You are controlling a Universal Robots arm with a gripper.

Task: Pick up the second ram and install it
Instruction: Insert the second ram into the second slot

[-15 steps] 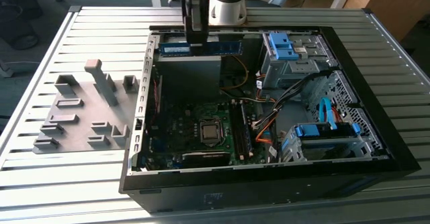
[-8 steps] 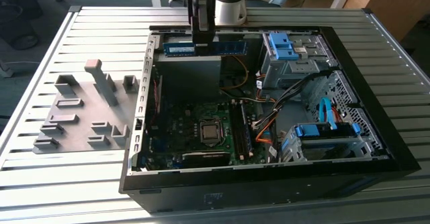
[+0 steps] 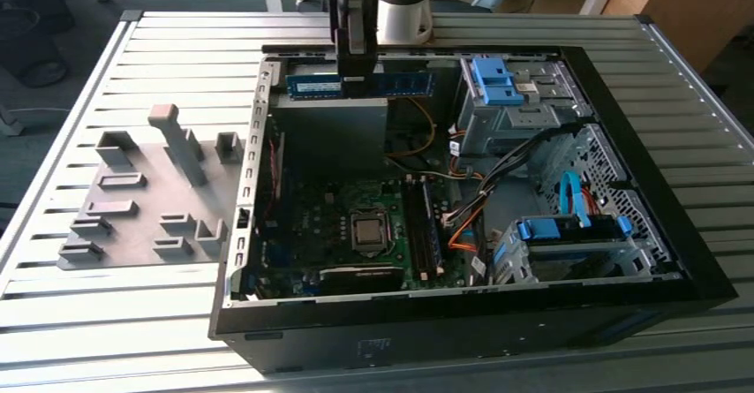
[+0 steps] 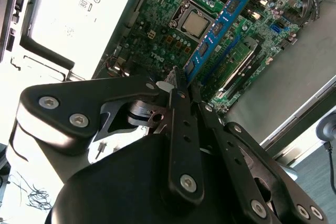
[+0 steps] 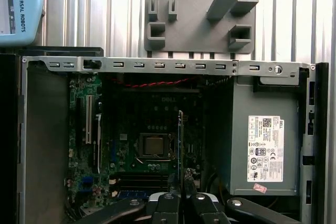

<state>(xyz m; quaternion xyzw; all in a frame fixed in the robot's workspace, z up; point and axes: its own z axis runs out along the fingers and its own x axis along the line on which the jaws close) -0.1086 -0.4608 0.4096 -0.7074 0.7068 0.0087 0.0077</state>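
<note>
The second ram (image 3: pixel 401 84) is a long blue-green stick held level over the back of the open computer case (image 3: pixel 659 234). My gripper (image 3: pixel 357 79) comes down from above and is shut on its middle. In the second wrist view the ram (image 4: pixel 220 24) reaches out from the gripper (image 4: pixel 181 80) over the motherboard (image 4: pixel 157 30) and its CPU socket (image 4: pixel 197 24). In the first wrist view I see the ram (image 5: pixel 180 135) edge-on above the gripper (image 5: pixel 181 179), hanging clear over the board. The memory slots (image 3: pixel 422 230) lie to the exterior view's right of the CPU socket (image 3: pixel 369 230).
The grey power supply (image 3: pixel 335 132) sits just under the held stick. Orange and blue cables (image 3: pixel 465 230) and blue drive bays (image 3: pixel 495 79) crowd the case's right side. A grey fixture plate (image 3: pixel 147 203) with upright blocks lies on the slatted table (image 3: pixel 118 322) at the exterior view's left.
</note>
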